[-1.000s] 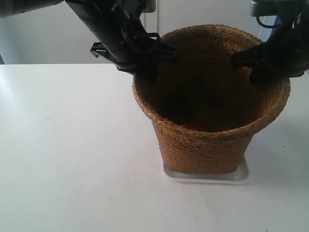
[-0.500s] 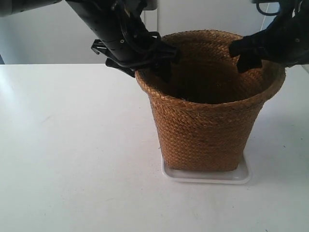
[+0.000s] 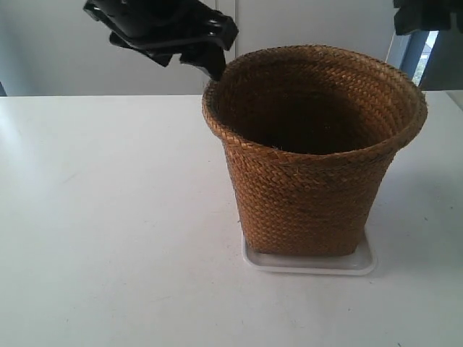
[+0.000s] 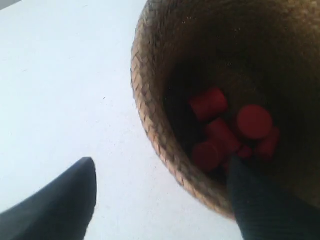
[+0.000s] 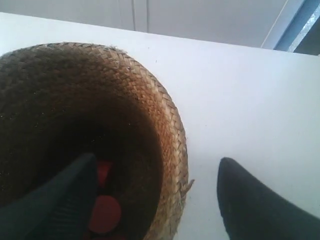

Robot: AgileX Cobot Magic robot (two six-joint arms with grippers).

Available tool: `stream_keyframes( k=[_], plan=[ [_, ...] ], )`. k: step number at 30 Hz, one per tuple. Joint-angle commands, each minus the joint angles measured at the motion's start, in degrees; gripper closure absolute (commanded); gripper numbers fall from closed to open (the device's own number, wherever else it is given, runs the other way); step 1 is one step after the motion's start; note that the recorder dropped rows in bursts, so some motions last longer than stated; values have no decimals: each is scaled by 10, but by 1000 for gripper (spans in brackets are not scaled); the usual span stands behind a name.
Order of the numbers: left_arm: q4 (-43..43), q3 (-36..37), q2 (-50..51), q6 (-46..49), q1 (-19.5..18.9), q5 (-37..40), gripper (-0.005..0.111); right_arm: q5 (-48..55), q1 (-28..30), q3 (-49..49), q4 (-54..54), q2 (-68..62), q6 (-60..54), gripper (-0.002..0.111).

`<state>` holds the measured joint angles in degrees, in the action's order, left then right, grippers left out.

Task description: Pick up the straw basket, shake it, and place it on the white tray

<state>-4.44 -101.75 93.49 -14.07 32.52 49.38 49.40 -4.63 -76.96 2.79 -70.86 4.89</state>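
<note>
Starting nearest the camera in the exterior view, the white table (image 3: pixel 108 238) fills the lower left of the frame. At lower right the white tray (image 3: pixel 365 262) lies flat on it, showing only a thin glossy edge. The straw basket (image 3: pixel 307 195) stands upright on the tray, covering nearly all of it, with its flared rim reaching the upper middle of the frame.

Above and behind the rim, the arm at the exterior view's left (image 3: pixel 163 29) hangs at upper left, its lowest tip just beside the basket's edge but not gripping it. The arm at the exterior view's right (image 3: pixel 427 14) is cut off by the top right corner, well apart from the rim.

In the left wrist view the left gripper (image 4: pixel 160 165) is spread wide and holds nothing; one dark finger (image 4: pixel 55 205) is over the table, the other over the basket's mouth. Red cylinders (image 4: pixel 254 121) lie jumbled on the dark bottom. In the right wrist view the right gripper (image 5: pixel 157 160) is equally wide apart and empty, straddling the rim from above.

A second ago the basket was tilted with both grippers at its rim. Half a second ago it stood level with them still there. Now both have let go and risen.
</note>
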Motion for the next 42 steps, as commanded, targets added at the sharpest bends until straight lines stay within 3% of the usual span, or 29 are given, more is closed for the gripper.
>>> stream_keyframes(
  k=[1,4,11,16,20,24,30,32,37,39,42],
  plan=[
    [-6,-6,-38,58,2,80,40,21,2,-3,4,37,3,45],
    [-7,-3,-54,86,2,118,57,16,1,1,4,57,-7,53],
    [-6,30,-107,100,2,134,107,-16,1,50,4,101,-49,105],
    [-25,61,-147,100,2,74,107,-39,1,86,-9,110,-49,108],
    [-51,119,-209,99,2,-27,107,-90,1,131,-19,145,-49,108],
    [-68,217,-287,96,2,-107,107,-97,1,166,-18,180,-49,108],
    [-68,370,-440,51,2,-287,107,-88,1,178,-18,187,-49,108],
    [-68,412,-491,32,2,-307,107,-88,1,178,-18,187,-49,108],
    [-78,474,-586,29,2,-310,107,-88,1,178,-18,187,-49,108],
    [-78,488,-624,29,2,-264,107,-88,1,178,-18,187,-49,108],
    [-85,492,-656,51,2,-84,107,-88,1,178,-20,187,-49,108]
  ],
)
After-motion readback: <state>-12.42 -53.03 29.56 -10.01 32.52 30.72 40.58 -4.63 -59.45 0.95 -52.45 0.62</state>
